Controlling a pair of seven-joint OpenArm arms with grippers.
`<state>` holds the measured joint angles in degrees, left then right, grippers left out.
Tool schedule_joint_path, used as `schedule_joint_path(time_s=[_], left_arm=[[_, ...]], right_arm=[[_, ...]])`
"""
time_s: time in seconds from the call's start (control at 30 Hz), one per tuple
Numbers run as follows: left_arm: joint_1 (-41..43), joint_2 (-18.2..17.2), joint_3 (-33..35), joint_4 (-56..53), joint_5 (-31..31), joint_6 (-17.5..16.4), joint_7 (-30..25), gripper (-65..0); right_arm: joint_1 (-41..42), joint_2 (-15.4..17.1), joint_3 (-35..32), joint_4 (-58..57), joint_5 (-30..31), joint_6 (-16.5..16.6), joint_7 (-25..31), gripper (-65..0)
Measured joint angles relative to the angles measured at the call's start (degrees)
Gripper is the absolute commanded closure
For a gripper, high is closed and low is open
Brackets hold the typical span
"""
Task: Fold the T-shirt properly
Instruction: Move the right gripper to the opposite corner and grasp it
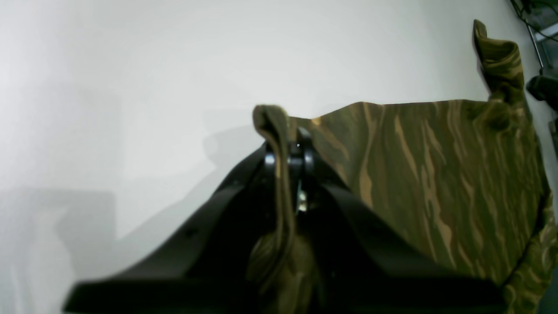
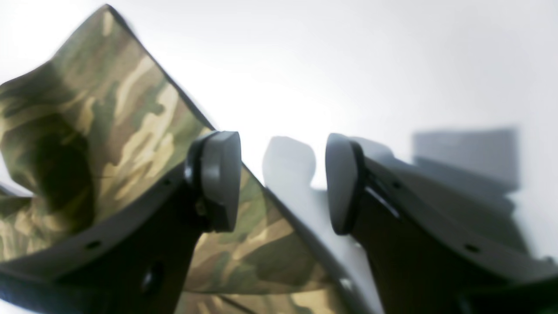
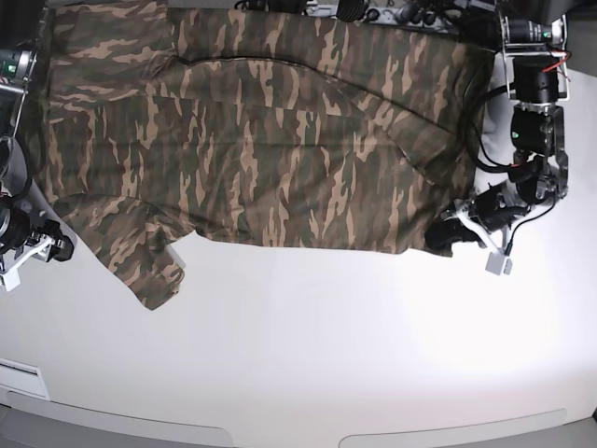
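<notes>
Left wrist: our left claw point(image 1: 290, 159) is pinched on a fold of the shirt point(image 1: 436, 174), the rest spreading to its right over the white surface point(image 1: 130, 87). If that thin pinch slips, the corner drops.

Right wrist: our right claw point(image 2: 283, 183) gapes, holding nothing — cloth lies left of and under one pad point(image 2: 220, 179).

Base: the shirt sprawls wide between both claws; lifting one side alone could skew it.
</notes>
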<state>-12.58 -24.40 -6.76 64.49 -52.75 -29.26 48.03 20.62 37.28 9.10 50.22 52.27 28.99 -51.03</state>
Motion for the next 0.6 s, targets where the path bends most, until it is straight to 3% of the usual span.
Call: schedule_joint_path(time_s=[0.17,0.6], left_arm=[[0.0,0.0,0.0,0.0,0.0,0.0,0.0,0.0],[0.0,0.0,0.0,0.0,0.0,0.0,0.0,0.0]], right_arm=[[1.7,0.0,0.0,-7.3,7.5,3.2,-2.0,-33.4],[1.9,-3.8,0.2,-7.6,8.4,9.7,-6.8,-33.1]])
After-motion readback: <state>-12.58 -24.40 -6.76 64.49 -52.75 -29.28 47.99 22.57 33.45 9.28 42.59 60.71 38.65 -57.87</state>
